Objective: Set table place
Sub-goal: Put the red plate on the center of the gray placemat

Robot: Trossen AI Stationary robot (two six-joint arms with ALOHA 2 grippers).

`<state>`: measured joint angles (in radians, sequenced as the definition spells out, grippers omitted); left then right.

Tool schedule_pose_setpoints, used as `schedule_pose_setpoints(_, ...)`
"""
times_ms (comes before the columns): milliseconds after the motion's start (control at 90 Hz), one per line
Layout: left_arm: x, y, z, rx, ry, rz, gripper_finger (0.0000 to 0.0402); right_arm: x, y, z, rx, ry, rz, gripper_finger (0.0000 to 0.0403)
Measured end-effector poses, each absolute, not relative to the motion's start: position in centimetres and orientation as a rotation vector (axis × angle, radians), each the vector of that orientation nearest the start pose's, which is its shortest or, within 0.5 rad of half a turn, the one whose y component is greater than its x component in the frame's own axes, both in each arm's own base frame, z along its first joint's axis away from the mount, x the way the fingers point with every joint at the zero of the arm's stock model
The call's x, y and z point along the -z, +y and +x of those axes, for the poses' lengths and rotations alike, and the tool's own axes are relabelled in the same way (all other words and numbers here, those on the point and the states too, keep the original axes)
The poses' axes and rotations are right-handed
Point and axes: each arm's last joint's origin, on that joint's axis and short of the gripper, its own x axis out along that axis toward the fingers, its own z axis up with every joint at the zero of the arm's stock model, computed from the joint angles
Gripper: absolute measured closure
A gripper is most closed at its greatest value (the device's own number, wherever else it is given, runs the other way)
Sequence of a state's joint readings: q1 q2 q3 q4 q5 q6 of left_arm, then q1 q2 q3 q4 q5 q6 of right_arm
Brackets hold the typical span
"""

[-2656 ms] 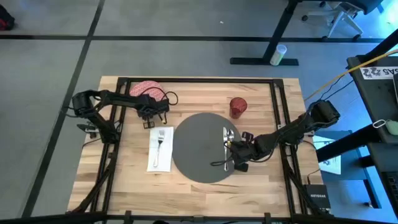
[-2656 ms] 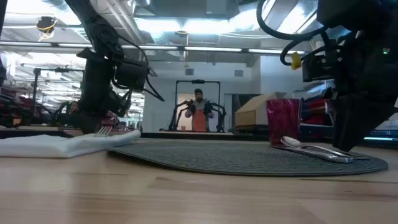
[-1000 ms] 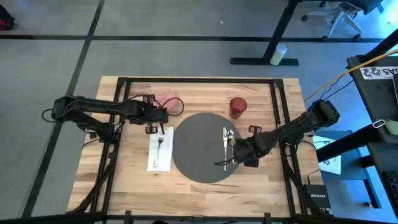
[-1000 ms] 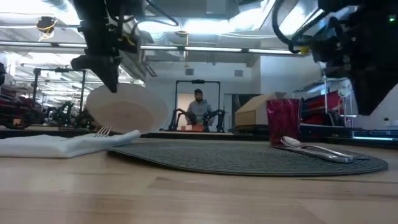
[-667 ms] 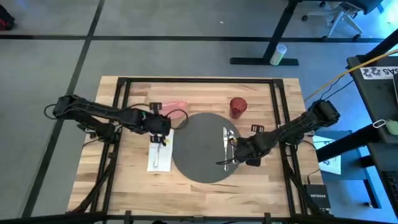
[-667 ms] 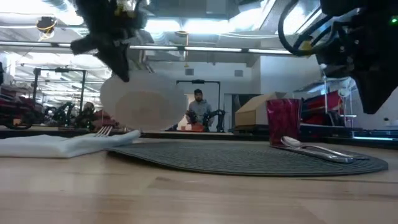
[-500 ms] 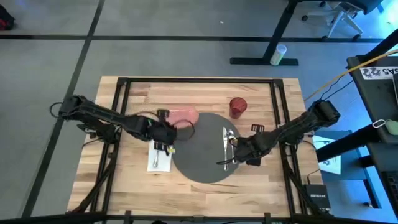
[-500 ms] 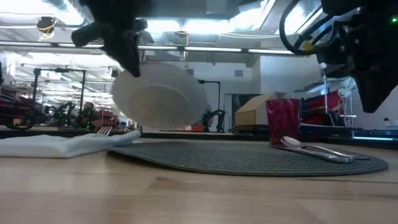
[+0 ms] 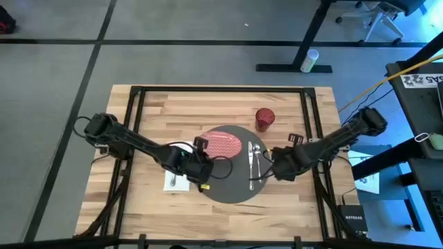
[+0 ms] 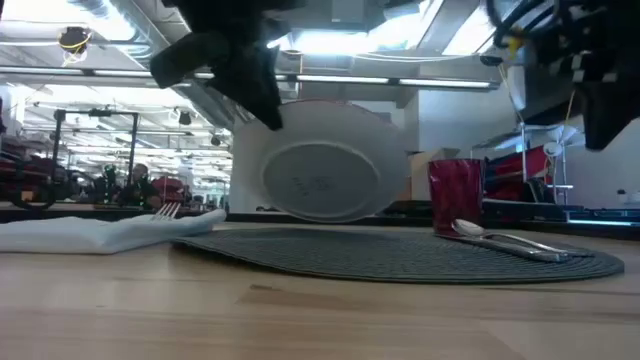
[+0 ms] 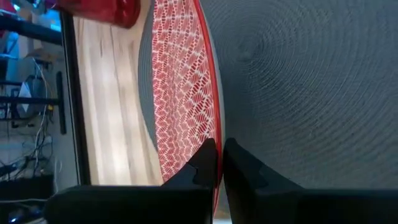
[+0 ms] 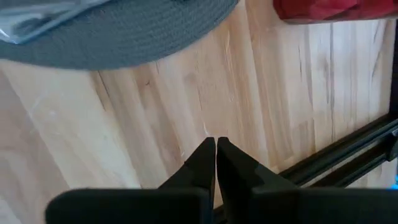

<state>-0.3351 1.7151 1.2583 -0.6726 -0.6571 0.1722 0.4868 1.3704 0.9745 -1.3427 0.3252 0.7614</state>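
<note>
The red patterned plate (image 9: 223, 144) hangs over the far part of the dark grey round mat (image 9: 228, 181), with my left gripper (image 9: 202, 144) shut on it. In the low view its white underside (image 10: 322, 180) faces the near edge. A knife and a spoon (image 9: 253, 156) lie on the mat's right part. The white napkin (image 10: 100, 232) with the fork (image 10: 165, 210) lies left of the mat, mostly under my left arm in the high view. The dark red cup (image 9: 265, 119) stands beyond the mat. My right gripper (image 9: 294, 139) is shut over bare wood right of the mat. My left gripper pinches the plate's rim (image 11: 216, 148) between its two fingers, at the plate's left side, one finger on the patterned face and one on the underside. The plate is steeply tilted, its patterned face toward the far edge. Its lower edge looks just clear of the mat.
The table's black frame rails (image 9: 309, 117) run along the far, left and right sides. Bare wood (image 9: 221, 214) lies between the mat and the near edge. The room's floor and a desk leg show beyond the far edge.
My left gripper has carried the plate from the table's far left toward the right and near edges, out over the mat. The plate stays lifted and steeply tilted. My right gripper has drifted a little toward the right edge, staying shut.
</note>
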Motion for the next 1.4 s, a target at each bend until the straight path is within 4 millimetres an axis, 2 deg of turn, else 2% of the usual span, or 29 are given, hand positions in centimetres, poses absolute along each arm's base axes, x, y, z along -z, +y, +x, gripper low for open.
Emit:
schedule_pose_setpoints(600,-19.7,-11.0,34.5,-0.171,1.025,0.670,0.0402,-23.0,8.8,17.8,0.490,1.492,-0.082,0.0403)
schedule_pose_setpoints(944,-19.5,-11.8,34.6,-0.138,1.006,0.551,0.0401,-23.0,8.8,17.8,0.489,1.492,-0.083,0.0403)
schedule_pose_setpoints(1400,-19.1,-12.5,34.6,-0.094,1.005,0.513,0.0401,-23.0,8.8,17.8,0.483,1.500,-0.076,0.0403)
